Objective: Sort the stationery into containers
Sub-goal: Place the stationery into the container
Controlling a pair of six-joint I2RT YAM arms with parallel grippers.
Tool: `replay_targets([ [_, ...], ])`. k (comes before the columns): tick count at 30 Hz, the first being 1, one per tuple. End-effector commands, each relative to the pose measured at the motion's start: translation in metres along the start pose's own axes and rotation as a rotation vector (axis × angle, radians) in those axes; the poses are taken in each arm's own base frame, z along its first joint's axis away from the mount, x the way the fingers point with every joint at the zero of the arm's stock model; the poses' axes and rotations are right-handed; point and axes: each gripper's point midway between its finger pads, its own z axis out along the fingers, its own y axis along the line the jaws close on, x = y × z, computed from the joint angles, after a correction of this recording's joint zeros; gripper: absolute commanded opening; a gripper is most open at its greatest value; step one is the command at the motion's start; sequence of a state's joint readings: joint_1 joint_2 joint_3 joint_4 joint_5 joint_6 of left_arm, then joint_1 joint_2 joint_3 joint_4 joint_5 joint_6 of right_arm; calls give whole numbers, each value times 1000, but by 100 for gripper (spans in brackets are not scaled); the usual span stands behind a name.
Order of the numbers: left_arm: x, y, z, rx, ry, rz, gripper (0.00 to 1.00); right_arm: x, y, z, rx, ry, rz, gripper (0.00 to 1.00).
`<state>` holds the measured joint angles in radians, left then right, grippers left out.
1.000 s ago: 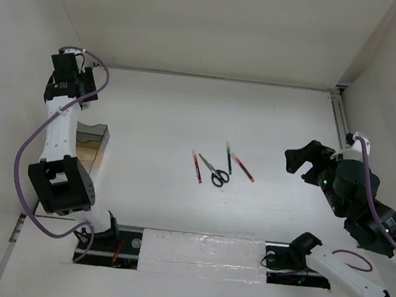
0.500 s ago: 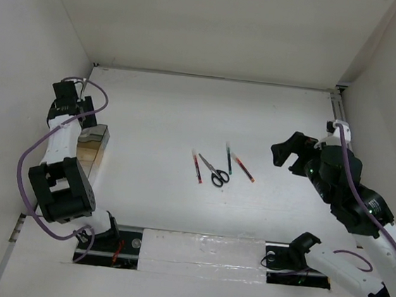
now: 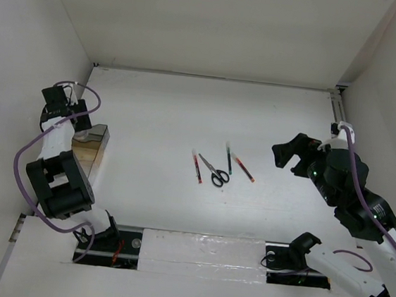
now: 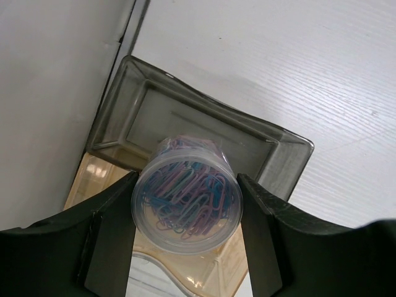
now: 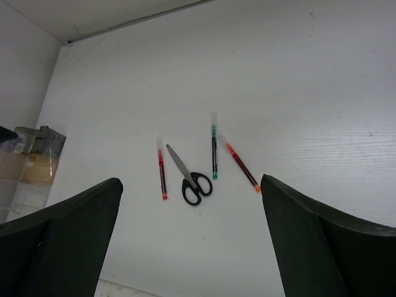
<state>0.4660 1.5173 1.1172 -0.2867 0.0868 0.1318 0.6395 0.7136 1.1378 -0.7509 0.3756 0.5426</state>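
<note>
Left wrist view is showing the left tool (image 4: 185, 213) clamped on the roll (image 4: 184, 204), a small round translucent case full of coloured paper clips, with one finger pressing on each side. Just below the roll the grey box (image 4: 286, 147) is standing open, and the tan box (image 4: 93, 176) is touching it on the near side. The roll is hanging in the air over the border between these two boxes, and it is not yet inside either one.

Compared with one second ago, the left arm (image 3: 54, 137) is lower down at the left edge of the bench (image 3: 159, 109). It is still over the row of boxes, with the wrist pointing down. I judge that the roll is about to be released, probably into the grey box, so the first item is nearly sorted.

On the other side, the right tool (image 5: 192, 241) is staying wide apart and carrying nothing. It has come a little toward the middle and is looking down on the scissors (image 5: 190, 179), the red pen (image 5: 162, 173), the green pen (image 5: 214, 151) and the orange-tipped pen (image 5: 242, 167). They are lying close together in the middle of the bench, well apart from the tool and waiting to be sorted. The right arm (image 3: 349, 193) is reaching forward with the elbow raised.
</note>
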Motion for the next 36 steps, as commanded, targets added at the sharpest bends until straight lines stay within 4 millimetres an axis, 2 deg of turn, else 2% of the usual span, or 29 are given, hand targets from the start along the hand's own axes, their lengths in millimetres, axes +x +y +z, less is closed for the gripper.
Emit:
replay_targets([
  [1, -16, -10, -1, 57, -59, 21, 0, -18, 11, -5, -46, -52, 32, 100],
  [7, -30, -13, 1, 81, -81, 24, 0, -16, 12, -3, -53, -47, 32, 100],
  [27, -1, -9, 36, 56, 15, 7, 0, -16, 14, 0, -54, -46, 41, 100],
  [32, -1, -7, 39, 45, 16, 7, 23, -16, 14, 0, -54, -46, 41, 100],
  [33, -1, -8, 39, 56, 15, 7, 36, -16, 14, 0, -54, -46, 41, 100],
  [36, -15, -13, 25, 60, -34, 18, 50, -14, 14, 3, -48, -38, 37, 100],
])
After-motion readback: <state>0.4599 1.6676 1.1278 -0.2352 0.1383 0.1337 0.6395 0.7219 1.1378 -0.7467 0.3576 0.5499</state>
